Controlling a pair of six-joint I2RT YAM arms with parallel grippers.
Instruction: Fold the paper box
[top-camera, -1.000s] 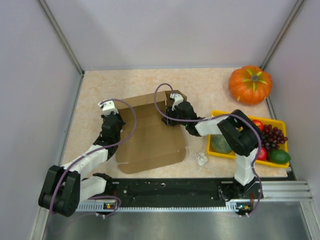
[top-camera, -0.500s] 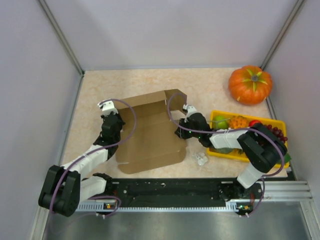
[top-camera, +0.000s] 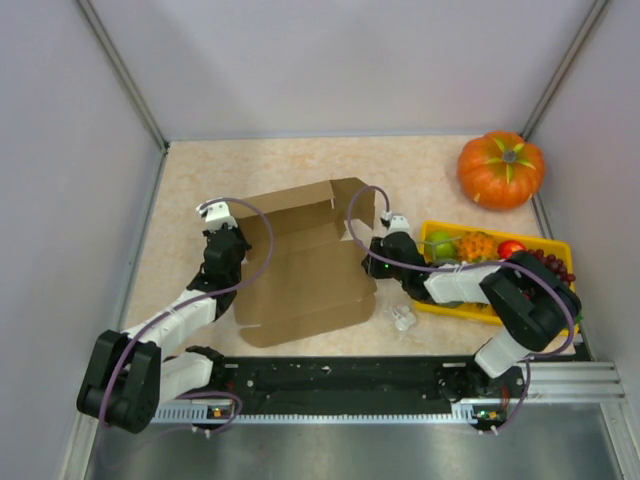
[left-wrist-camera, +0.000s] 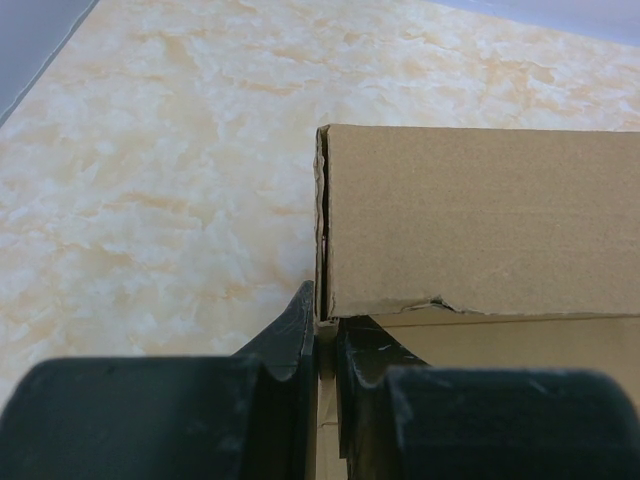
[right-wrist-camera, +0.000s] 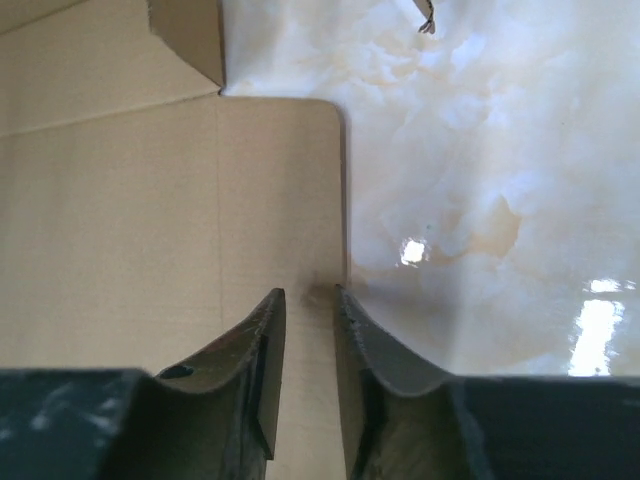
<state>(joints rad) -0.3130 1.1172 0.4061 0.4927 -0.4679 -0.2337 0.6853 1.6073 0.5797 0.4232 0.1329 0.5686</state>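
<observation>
Left end effector (left-wrist-camera: 325, 312) is clenched on the upright left wall of the paper box (top-camera: 300, 275), which sits mid-table (top-camera: 200, 180). Right end effector (right-wrist-camera: 310, 300) hovers over the rounded right flap, fingers nearly together; I cannot tell whether it grips. A hard pull could tear the thin wall or drag the sheet. The cardboard is matte brown and creased, the table glossy and marbled. The box's far panel stands raised.

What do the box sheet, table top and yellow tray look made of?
The paper box: thin brown cardboard, matte and unprinted, with a raw fibrous cut edge and crease lines.
The table top: glossy, marble-patterned, reflects the lights; stone or laminate, cannot tell.
The yellow tray: likely plastic, going by its smooth uniform colour.
</observation>
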